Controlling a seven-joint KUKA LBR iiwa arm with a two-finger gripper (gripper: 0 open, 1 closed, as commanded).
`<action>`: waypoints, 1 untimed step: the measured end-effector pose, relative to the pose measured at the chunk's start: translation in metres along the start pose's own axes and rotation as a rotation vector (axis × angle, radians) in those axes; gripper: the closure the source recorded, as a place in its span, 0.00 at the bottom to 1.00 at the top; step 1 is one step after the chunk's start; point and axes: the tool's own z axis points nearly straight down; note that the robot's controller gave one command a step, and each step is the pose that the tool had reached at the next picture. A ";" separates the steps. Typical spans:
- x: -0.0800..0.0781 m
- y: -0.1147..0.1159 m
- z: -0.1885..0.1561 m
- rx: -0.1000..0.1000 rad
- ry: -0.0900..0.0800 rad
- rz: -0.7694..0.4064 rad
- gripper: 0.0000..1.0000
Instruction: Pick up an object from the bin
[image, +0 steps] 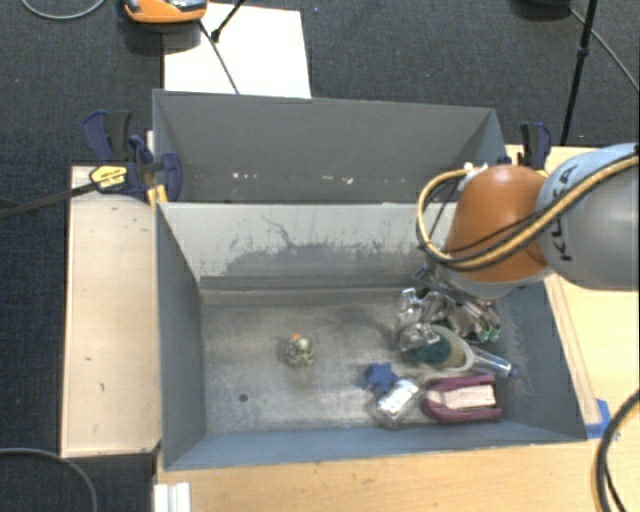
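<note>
My gripper (418, 326) hangs low at the right side of the bin, under the orange wrist cover, its metal fingers down among a cluster of things. Right below it lies a dark teal rounded thing on a pale ring (438, 350). A small blue piece (379, 376) lies just left of that. A silvery crumpled packet (397, 399) rests in front of the blue piece. A maroon case with a pale insert (462, 398) lies at the front right. I cannot make out anything held between the fingers.
A small round greenish and orange ball (298, 350) sits alone on the bin floor, left of centre. A thin metal rod (492, 362) sticks out to the right of the teal thing. The bin's right wall is close to the gripper.
</note>
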 end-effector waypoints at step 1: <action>0.000 0.000 0.000 0.000 0.000 0.000 0.00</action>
